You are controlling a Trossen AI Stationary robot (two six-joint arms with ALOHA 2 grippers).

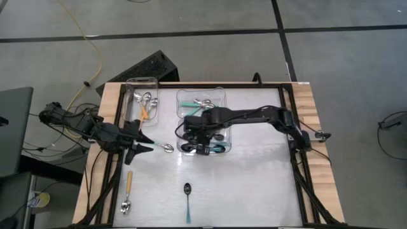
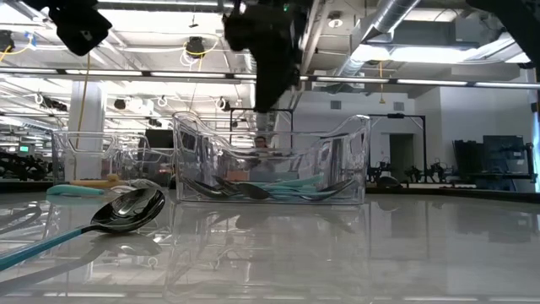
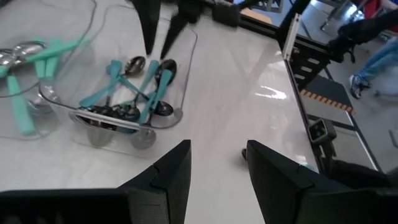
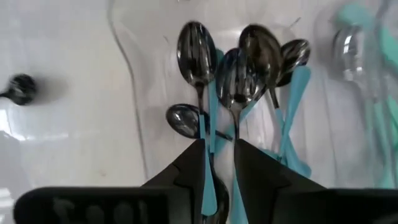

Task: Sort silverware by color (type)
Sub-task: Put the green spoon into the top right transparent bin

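Right wrist view: clear tub (image 4: 134, 130) holds black-bowled teal spoons (image 4: 233, 87).

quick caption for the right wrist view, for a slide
Right gripper poised above black-bowled, teal-handled spoons in a clear tub.

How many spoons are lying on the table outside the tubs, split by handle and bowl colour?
Teal-handled spoon with silver bowl: 1
Teal-handled spoon with black bowl: 1
Orange-handled spoon with silver bowl: 1
Total: 3 on the table outside the clear tubs
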